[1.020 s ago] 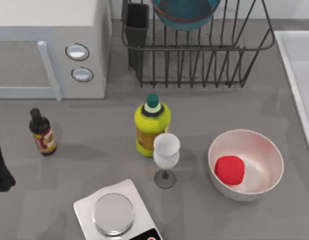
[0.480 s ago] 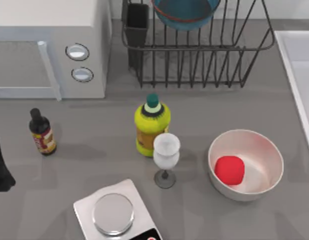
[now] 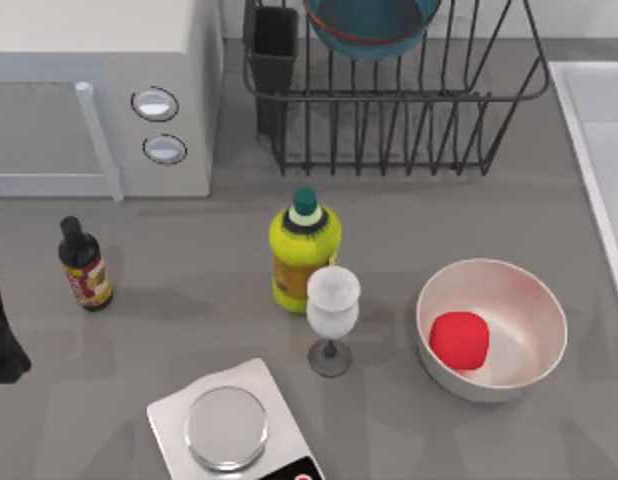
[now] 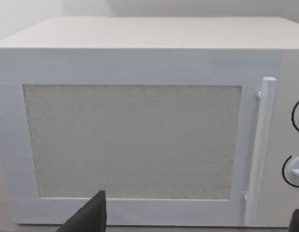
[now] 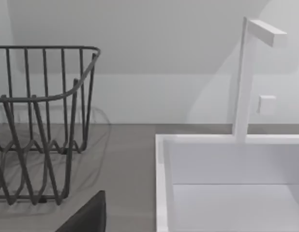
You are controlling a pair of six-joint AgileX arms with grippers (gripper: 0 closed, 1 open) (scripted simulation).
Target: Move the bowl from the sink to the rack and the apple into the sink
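Right, the bowl sits in the rack, up at the far edge of the desk. It stands tilted among the upright bars with its hollow facing the front of the desk, and its upper part is cut off by the top view's edge. The rack's long axis runs left to right across the desk, with the black cutlery cup at its left corner, just beside the white microwave.

The apple lies inside the white bowl, well in front of the rack and towards its right end. It is round, so it has no clear long axis or heading. The sink lies to the right of the rack, cut off at the right edge of the top view; in the right wrist view its raised rim and a white tap show, with the rack's end bars beside it.

In front of the rack's left half stand a yellow-green bottle and a wine glass, touching or nearly so. A small dark sauce bottle stands further left, and a scale is at the near edge, partly cropped.

The left arm is parked at the left edge, well away from the rack. Of the left gripper two dark fingers show, one only as a tip, facing the microwave door; of the right gripper one finger, in front of the rack and sink. How far apart either gripper's fingers stand, I cannot tell; nothing is seen held.
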